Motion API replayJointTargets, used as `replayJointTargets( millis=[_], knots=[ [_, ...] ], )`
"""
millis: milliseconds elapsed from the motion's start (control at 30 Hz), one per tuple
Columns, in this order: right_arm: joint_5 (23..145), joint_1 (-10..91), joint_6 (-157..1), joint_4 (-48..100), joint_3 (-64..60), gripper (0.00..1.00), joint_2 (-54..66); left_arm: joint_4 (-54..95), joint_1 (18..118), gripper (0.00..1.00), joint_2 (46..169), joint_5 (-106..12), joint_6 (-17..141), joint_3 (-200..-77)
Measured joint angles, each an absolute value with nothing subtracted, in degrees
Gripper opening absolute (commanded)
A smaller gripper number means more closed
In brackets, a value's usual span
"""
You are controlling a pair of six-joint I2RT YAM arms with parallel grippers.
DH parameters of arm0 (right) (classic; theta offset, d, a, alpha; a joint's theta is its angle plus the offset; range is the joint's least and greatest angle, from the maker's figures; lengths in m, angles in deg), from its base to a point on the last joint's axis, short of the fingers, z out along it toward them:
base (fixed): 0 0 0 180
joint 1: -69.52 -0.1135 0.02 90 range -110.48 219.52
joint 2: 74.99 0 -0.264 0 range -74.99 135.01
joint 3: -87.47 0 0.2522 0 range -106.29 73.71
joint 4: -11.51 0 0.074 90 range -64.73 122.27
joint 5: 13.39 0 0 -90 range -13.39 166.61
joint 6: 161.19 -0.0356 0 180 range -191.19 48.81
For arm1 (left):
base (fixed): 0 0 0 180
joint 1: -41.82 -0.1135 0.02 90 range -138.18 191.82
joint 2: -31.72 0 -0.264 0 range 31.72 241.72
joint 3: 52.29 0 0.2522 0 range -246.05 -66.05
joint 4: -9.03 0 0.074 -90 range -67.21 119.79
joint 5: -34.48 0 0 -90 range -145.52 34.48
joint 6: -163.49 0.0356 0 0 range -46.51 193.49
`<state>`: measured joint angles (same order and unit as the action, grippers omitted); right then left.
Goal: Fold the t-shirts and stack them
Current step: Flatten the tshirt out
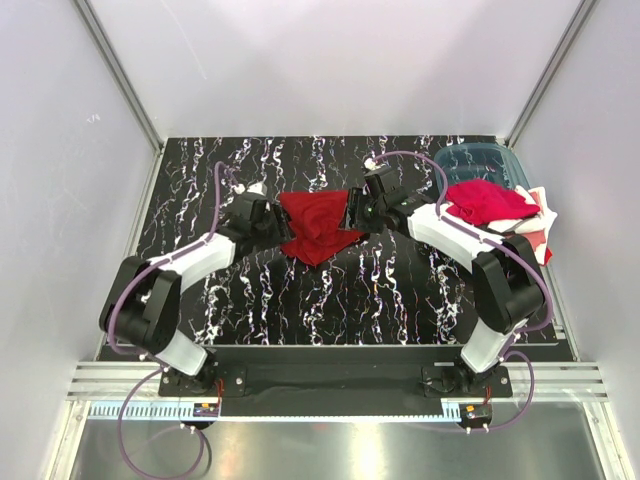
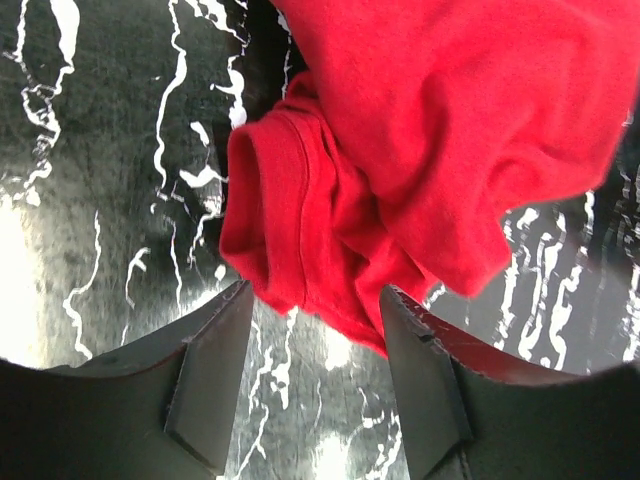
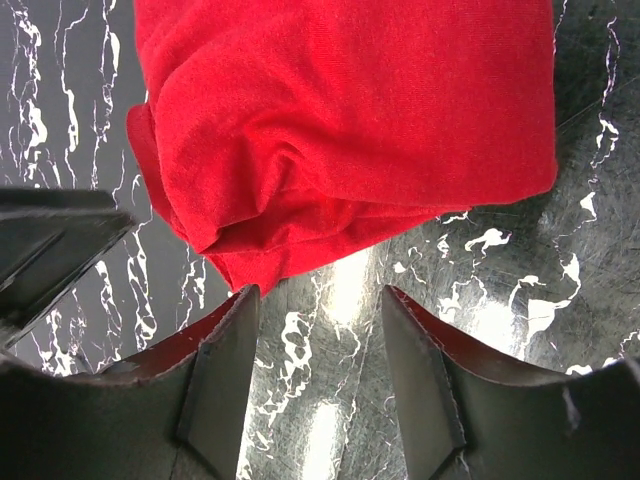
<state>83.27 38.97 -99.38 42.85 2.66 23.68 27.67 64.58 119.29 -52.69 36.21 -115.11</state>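
Observation:
A deep red t-shirt point(image 1: 318, 226) lies crumpled in the middle of the black marbled table. My left gripper point(image 1: 281, 226) is open at its left edge; in the left wrist view a sleeve of the shirt point(image 2: 300, 220) lies just ahead of the spread fingers point(image 2: 215, 360). My right gripper point(image 1: 352, 212) is open at the shirt's right edge; in the right wrist view the shirt point(image 3: 340, 130) lies just ahead of the gripper, with bare table between the fingers point(image 3: 420, 370). More shirts, red, pink and white, are piled point(image 1: 495, 205) at the right.
A teal translucent bin point(image 1: 480, 160) stands at the back right, with the pile of shirts in it and hanging over its edge. White walls close off the table at the back and sides. The table's point(image 1: 330, 310) front half shows bare black marbled surface.

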Motion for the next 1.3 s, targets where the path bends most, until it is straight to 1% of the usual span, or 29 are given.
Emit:
replayJointTargets(
  millis=[67, 100, 200, 233, 300, 367, 433, 567, 733, 767, 800, 867, 900, 967, 1100, 1233, 1267, 1300],
  knots=[
    [83.27, 38.97, -99.38, 42.64, 2.66, 0.61, 23.68, 27.87, 64.58, 0.49, 121.80, -52.80, 36.26, -116.53],
    [83.29, 38.95, -99.33, 42.46, 2.66, 0.61, 23.68, 28.02, 64.58, 0.33, 123.37, -52.78, 36.41, -117.41],
    [83.29, 38.87, -99.18, 41.83, 2.66, 0.62, 23.68, 29.18, 64.58, 0.05, 127.85, -52.76, 36.87, -120.09],
    [83.29, 38.73, -99.09, 41.37, 2.66, 0.62, 23.70, 29.49, 64.58, 0.00, 128.88, -52.76, 37.15, -120.73],
    [83.29, 38.34, -98.79, 40.30, 2.66, 0.64, 24.01, 29.97, 64.58, 0.00, 129.67, -52.67, 37.74, -121.17],
    [83.29, 37.66, -98.35, 39.23, 2.55, 0.70, 24.88, 29.84, 64.58, 0.00, 129.36, -52.50, 37.89, -120.99],
    [83.25, 36.81, -97.65, 38.74, 1.94, 0.72, 26.41, 28.85, 64.60, 0.00, 127.81, -52.52, 37.89, -119.70],
    [82.83, 34.60, -95.84, 38.66, -0.73, 0.72, 30.37, 28.50, 64.65, 0.00, 122.67, -52.50, 37.87, -116.86],
    [81.35, 31.87, -93.59, 38.57, -4.14, 0.72, 33.69, 27.24, 64.65, 0.00, 121.82, -52.10, 37.83, -116.82],
    [80.67, 31.26, -93.15, 38.68, -4.84, 0.72, 34.19, 27.28, 64.65, 0.02, 121.91, -52.08, 37.81, -116.82],
    [80.06, 30.65, -92.73, 38.96, -5.69, 0.72, 34.74, 27.30, 64.65, 0.22, 121.95, -52.10, 37.83, -116.82],
    [78.39, 29.71, -92.10, 39.16, -7.28, 0.72, 35.79, 27.85, 64.65, 0.39, 122.13, -52.50, 38.11, -116.93],
    [77.76, 29.45, -91.92, 39.20, -7.70, 0.72, 36.14, 28.37, 64.65, 0.49, 122.32, -52.87, 37.98, -117.10],
    [76.56, 29.25, -91.68, 39.27, -8.27, 0.72, 36.84, 29.42, 64.65, 0.57, 122.70, -53.87, 37.87, -117.45],
    [74.94, 29.40, -91.49, 39.53, -8.86, 0.71, 38.54, 30.69, 64.65, 0.58, 124.20, -55.75, 37.65, -118.63],
    [74.48, 29.40, -91.47, 39.88, -9.78, 0.68, 40.58, 31.00, 64.65, 0.50, 128.23, -56.78, 37.83, -121.89],
    [74.50, 29.40, -91.49, 39.95, -9.78, 0.67, 40.84, 30.95, 64.65, 0.45, 129.16, -56.82, 37.92, -122.43],
    [74.50, 29.40, -91.49, 39.95, -9.78, 0.67, 41.04, 30.80, 64.67, 0.43, 129.97, -56.80, 37.98, -122.83]
  ],
)
